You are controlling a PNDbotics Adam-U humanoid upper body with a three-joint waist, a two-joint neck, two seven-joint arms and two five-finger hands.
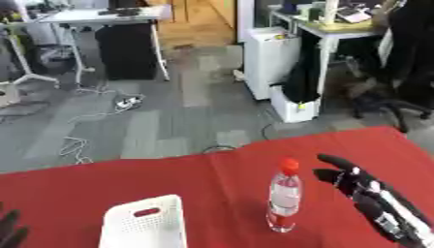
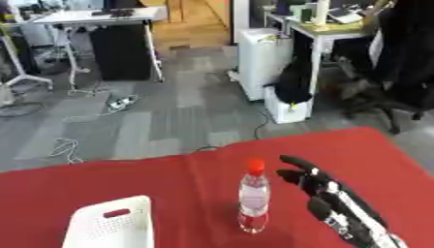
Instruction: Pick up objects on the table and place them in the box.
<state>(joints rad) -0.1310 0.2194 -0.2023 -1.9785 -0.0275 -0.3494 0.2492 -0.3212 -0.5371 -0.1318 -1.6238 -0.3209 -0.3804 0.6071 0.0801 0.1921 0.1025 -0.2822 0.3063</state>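
A clear plastic bottle (image 1: 285,197) with a red cap stands upright on the red table (image 1: 203,189), near the middle. My right hand (image 1: 363,188) is just to its right, fingers straight and open, apart from the bottle. The white perforated box (image 1: 144,224) with a handle slot sits at the lower left of the bottle. Only the fingertips of my left hand (image 1: 10,231) show at the lower left corner, dark and pointing up.
The table's far edge (image 1: 254,145) runs across the middle of the view. Beyond it lie grey carpet floor, cables, desks, a white cabinet (image 1: 270,60) and an office chair (image 1: 398,72).
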